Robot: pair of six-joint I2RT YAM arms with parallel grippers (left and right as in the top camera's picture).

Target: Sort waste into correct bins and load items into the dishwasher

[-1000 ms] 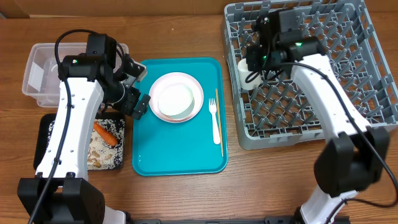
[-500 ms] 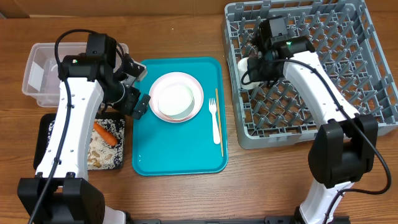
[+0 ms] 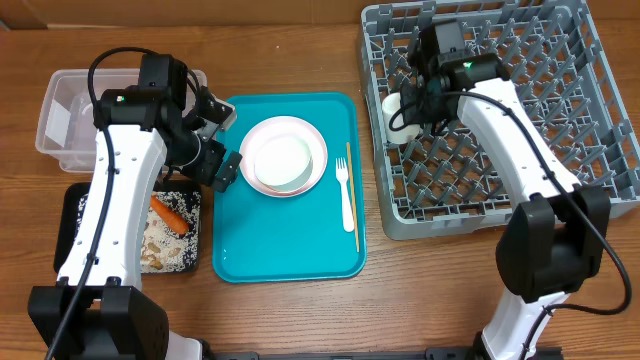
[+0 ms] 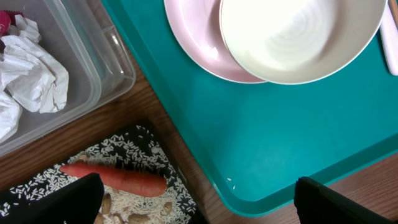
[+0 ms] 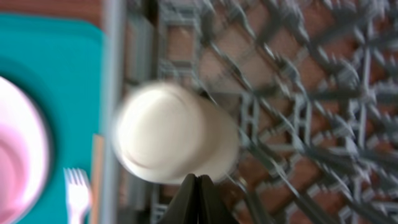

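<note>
My right gripper (image 5: 198,198) is closed, fingers pressed together with nothing between them. It is just beside the small white cup (image 5: 174,134), which sits in the grey dish rack (image 3: 560,150) near its left edge. My left gripper (image 4: 196,202) is wide open and empty above the left edge of the teal tray (image 4: 249,137). There a white bowl (image 4: 298,37) rests on the pink plate (image 4: 199,43). The carrot (image 4: 115,177) lies on rice in the black tray (image 4: 146,132).

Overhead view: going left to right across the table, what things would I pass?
tub → plate → fork → rack
</note>
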